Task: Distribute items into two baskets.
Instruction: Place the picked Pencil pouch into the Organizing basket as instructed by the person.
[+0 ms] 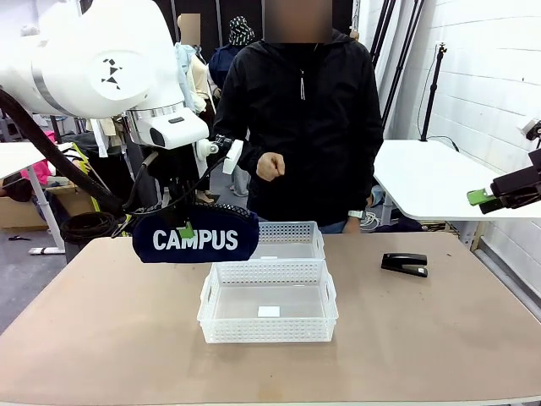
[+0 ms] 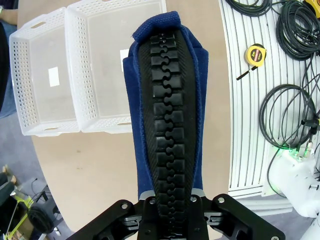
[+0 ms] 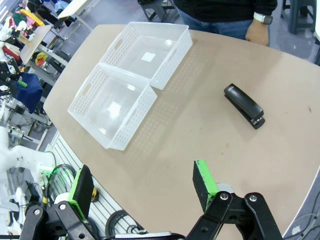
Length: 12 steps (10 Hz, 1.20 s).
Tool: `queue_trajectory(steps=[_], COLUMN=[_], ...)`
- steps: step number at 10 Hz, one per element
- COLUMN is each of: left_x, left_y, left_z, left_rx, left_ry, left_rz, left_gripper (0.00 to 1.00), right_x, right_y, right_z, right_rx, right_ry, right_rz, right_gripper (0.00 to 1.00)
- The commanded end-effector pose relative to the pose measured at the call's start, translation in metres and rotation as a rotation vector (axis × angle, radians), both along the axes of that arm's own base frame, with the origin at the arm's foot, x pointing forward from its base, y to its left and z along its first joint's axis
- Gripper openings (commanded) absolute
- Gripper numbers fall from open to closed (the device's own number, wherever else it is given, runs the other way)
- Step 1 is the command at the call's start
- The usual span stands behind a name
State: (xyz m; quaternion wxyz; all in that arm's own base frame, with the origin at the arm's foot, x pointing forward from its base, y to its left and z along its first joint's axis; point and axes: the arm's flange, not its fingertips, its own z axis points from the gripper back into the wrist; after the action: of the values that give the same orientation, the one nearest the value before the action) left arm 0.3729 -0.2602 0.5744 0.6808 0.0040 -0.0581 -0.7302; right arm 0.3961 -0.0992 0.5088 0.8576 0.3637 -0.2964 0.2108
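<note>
Left gripper (image 1: pixel 185 229): you see one green pad against the lettered face of the pouch, up and to the left of the near basket. The jaws pinch the pouch. In the left wrist view the pouch hides both fingers from you.
Pouch (image 1: pixel 196 238): navy with "CAMPUS" in white, held clear of the table (image 1: pixel 110 338). Its right end hangs by the near basket's back left corner. The left wrist view shows you the black zipper along its top edge (image 2: pixel 167 100) but none of the lettering.
Near basket (image 1: pixel 269 331): white and perforated, with a small label on its floor. In the left wrist view the pouch covers part of it (image 2: pixel 92 100).
Far basket (image 1: pixel 289 226): touching the near basket's back side and partly hidden behind it. The right wrist view gives you its whole floor (image 3: pixel 165 60).
Person's hand (image 1: pixel 270 167): closed loosely, above and behind the near basket.
Stapler (image 1: pixel 404 264): black, lying on the table to the right of the near basket, well apart from it.
Right gripper (image 1: pixel 480 197): high and far to the right of the near basket, cut off by the picture's edge. The right wrist view shows you its jaws spread wide with nothing between them.
</note>
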Motion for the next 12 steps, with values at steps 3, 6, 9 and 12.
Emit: queue_trajectory(steps=[3,6,9,12], left_x=[-0.0016,-0.0016,-0.0016,-0.0016], left_y=[0.0016,0.0016,0.0016,0.0016], left_z=[0.003,0.003,0.003,0.003], left_rx=[-0.002,-0.002,-0.002,-0.002], left_ry=[-0.007,-0.007,-0.007,-0.007], left_rz=[0.002,0.002,0.002,0.002], left_gripper=[0.0,0.0,0.0,0.0], right_x=[-0.0003,-0.0003,-0.0003,-0.0003], right_y=[0.0005,0.0005,0.0005,0.0005], right_z=[-0.0013,-0.0013,-0.0013,-0.0013], right_rx=[0.003,0.003,0.003,0.003], right_ry=[0.0,0.0,0.0,0.0], right_rz=[0.001,0.001,0.001,0.001], right_gripper=[1.0,1.0,1.0,1.0])
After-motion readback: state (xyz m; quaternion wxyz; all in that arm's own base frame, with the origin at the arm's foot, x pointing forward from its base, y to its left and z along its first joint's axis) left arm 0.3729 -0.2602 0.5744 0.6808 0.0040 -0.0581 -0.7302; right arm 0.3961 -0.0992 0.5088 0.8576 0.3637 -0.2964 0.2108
